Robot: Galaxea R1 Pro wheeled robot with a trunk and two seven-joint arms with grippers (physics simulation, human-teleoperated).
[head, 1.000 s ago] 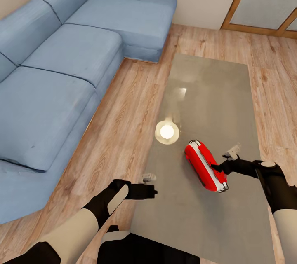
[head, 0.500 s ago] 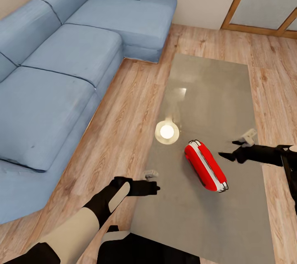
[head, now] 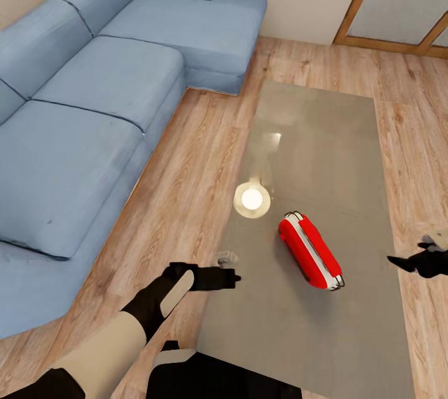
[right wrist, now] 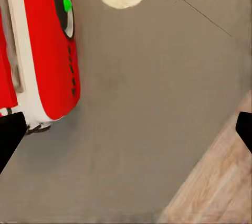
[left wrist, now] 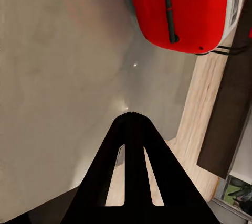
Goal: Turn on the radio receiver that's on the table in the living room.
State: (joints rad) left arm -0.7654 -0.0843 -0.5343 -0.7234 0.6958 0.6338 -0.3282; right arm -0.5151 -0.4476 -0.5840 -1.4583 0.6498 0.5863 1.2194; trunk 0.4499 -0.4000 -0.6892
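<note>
Lying near the middle of the table [head: 323, 131]: the radio [head: 309, 251], a green light glowing on its dial [right wrist: 65, 4]. Hovering at the table's near left edge, fingers pressed together: left gripper [head: 231, 274]. Hanging off the right edge, well apart from the radio, fingers spread wide: right gripper [head: 398, 260].

One radio receiver [head: 309, 251], one table [head: 323, 137], one sofa [head: 106, 94], two grippers.
</note>
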